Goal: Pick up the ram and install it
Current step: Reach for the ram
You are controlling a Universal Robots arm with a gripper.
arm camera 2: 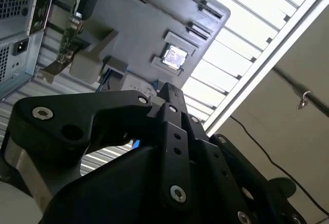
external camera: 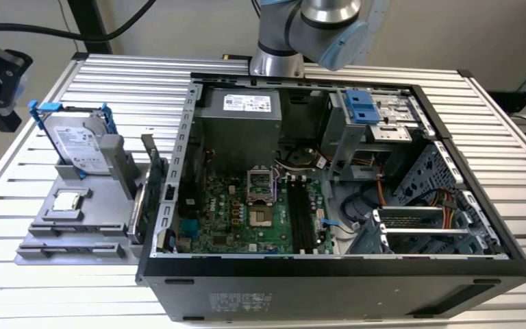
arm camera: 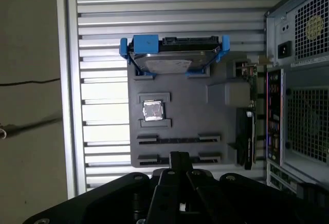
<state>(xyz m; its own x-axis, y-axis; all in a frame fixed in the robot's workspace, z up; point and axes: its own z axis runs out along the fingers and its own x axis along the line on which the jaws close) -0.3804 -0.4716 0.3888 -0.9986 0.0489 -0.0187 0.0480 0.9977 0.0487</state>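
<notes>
Slats of the table (arm camera: 103,29) run under a grey tray (arm camera: 205,116) in the first wrist view; a hard drive (arm camera: 172,59) in a blue carrier stands on edge at one end of the tray, a processor chip (arm camera: 152,111) lies flat just beside it, and two long holders with the ram in them come after the chip; an expansion card stands on edge along the tray's side nearest the computer case (arm camera: 298,54), just beside a grey block (arm camera: 226,93); the end effector (arm camera: 178,157) hangs above the holders' end of the tray, fingers drawn together on nothing.

In the second wrist view the end effector (arm camera 2: 172,91) shows narrow and empty; the expansion card is a green strip beside the block, well apart from the fingertips.

In the exterior view the computer case (external camera: 336,291) lies open, its motherboard (external camera: 244,212) facing up with long black slots (external camera: 301,212); the tray (external camera: 66,240) sits at nine o'clock of the case, the ram (external camera: 148,154) upright on it; the end effector (external camera: 7,120) hangs at ten o'clock, touching nothing; the arm (external camera: 327,27) rises at twelve o'clock.
</notes>
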